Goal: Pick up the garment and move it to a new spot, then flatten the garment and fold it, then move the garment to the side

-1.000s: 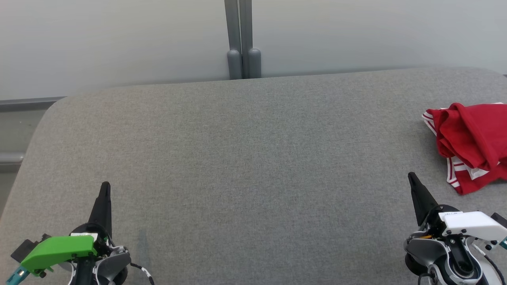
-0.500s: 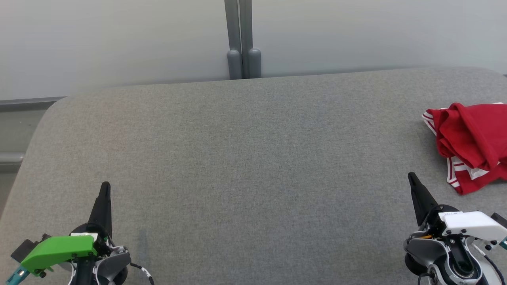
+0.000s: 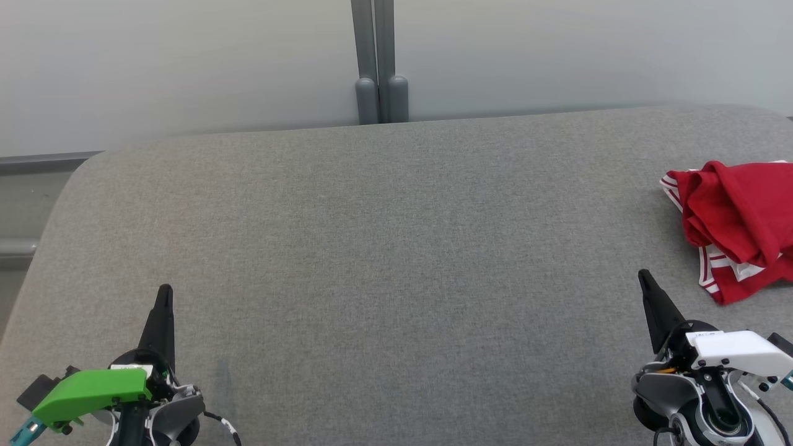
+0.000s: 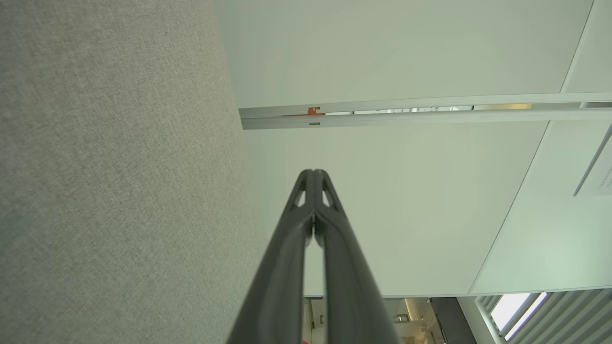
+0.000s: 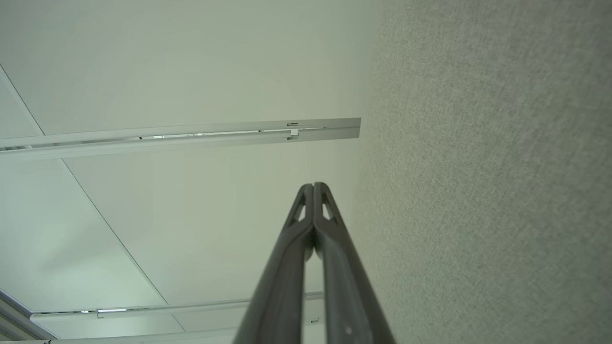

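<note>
Near, at 7 o'clock: L jaws pressed shut, holding nothing, tips toward 12. At 5 o'clock: R jaws likewise shut & empty, near the garment (image 3: 737,210) but apart. Mid: bare grey tabletop (image 3: 384,248) btw both. At 3 o'clock, by the R edge: red garment w/ white stripes, bunched in loose folds, partly cut off by frame, touched by neither arm. Fits either a heap awaiting pick-up or a rough fold set aside; can't settle which step. For any grab: R jaws nearest, to be opened first. Far, at 12 o'clock: pale wall (image 3: 186,62) w/ grey post (image 3: 379,62)
</note>
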